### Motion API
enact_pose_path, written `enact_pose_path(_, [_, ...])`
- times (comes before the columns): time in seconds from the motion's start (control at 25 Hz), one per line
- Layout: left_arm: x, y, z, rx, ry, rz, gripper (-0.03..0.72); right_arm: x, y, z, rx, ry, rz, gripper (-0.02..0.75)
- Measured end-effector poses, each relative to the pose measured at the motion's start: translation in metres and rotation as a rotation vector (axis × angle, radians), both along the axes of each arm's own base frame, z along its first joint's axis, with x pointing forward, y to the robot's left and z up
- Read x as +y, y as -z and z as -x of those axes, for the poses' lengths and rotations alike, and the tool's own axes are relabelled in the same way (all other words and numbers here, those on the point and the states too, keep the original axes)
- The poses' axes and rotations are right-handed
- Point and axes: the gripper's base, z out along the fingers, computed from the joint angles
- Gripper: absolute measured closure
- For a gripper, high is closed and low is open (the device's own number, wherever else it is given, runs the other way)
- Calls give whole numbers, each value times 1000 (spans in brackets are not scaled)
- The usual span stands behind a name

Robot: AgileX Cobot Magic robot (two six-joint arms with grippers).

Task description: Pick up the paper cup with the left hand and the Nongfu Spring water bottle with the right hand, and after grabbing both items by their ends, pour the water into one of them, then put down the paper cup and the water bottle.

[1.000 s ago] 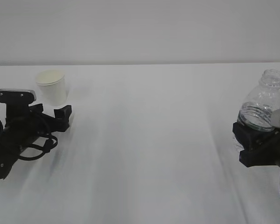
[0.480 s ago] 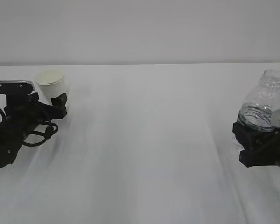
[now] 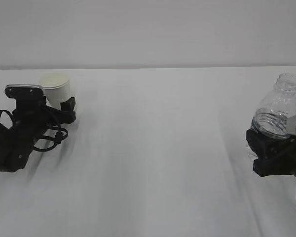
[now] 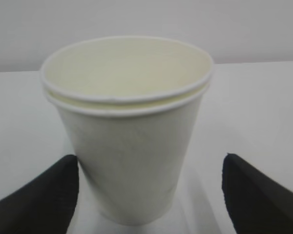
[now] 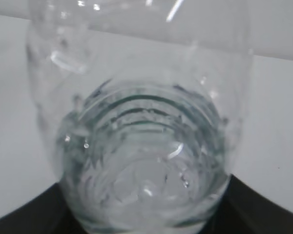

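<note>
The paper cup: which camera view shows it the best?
The left wrist view: the paper cup fills the frame, rim and inside visible, standing between the open jaws. The exterior view shows it small, partly hidden by the left hand. The right wrist view lacks it.

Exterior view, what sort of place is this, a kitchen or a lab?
Probably a lab or robot test bench, not a kitchen: a bare white table against a plain wall, with only a paper cup, a bottle and two black robot grippers, left and right.
</note>
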Motion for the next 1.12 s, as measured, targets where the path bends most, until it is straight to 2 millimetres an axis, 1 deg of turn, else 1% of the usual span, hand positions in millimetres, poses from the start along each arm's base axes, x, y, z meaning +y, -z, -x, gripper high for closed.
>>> enact_pose_path(0.2, [6,-4,-7,-23,-21,6,9,0,0,0,0,-1,2,309])
enact_pose_path(0.28, [12,-6,-12,-38,-34,7,9,0,0,0,0,-1,2,309])
enact_pose_path(0.44, [17,-7,-22,-34,-3,-11,0,0,0,0,-1,-3,2,309])
enact_pose_path(0.76, [14,5,-23,1,27,-27,-2,1,0,0,-1,-7,3,309])
enact_pose_path(1.0, [14,16,-28,-11,25,-25,-2,1,0,0,-1,-7,3,309])
enact_pose_path(1.12, [14,15,-29,-32,26,-24,-3,1,0,0,-1,-9,3,309])
